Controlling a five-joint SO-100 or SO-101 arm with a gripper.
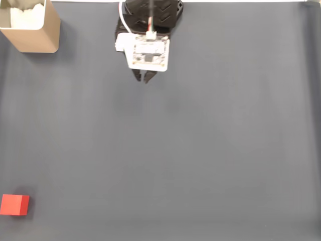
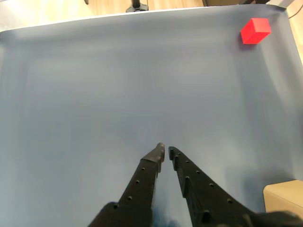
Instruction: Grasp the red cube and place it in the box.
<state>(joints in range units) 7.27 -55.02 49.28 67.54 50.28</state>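
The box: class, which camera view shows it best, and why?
The fixed view: the box stands at the top left, with its tan walls and white lining visible, though the frame edge crops it. The wrist view catches one tan corner at the bottom right.

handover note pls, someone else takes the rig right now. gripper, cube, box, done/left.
Gripper: nearly shut, holding nothing, hovering over the grey mat close to the arm base.
Red cube: on the mat at the bottom-left corner of the fixed view, far from the gripper, untouched.
Box: top-left corner of the fixed view, upright, white lining visible.
Done: nothing.
Left: reach the cube, grasp it, carry it to the box, release inside.
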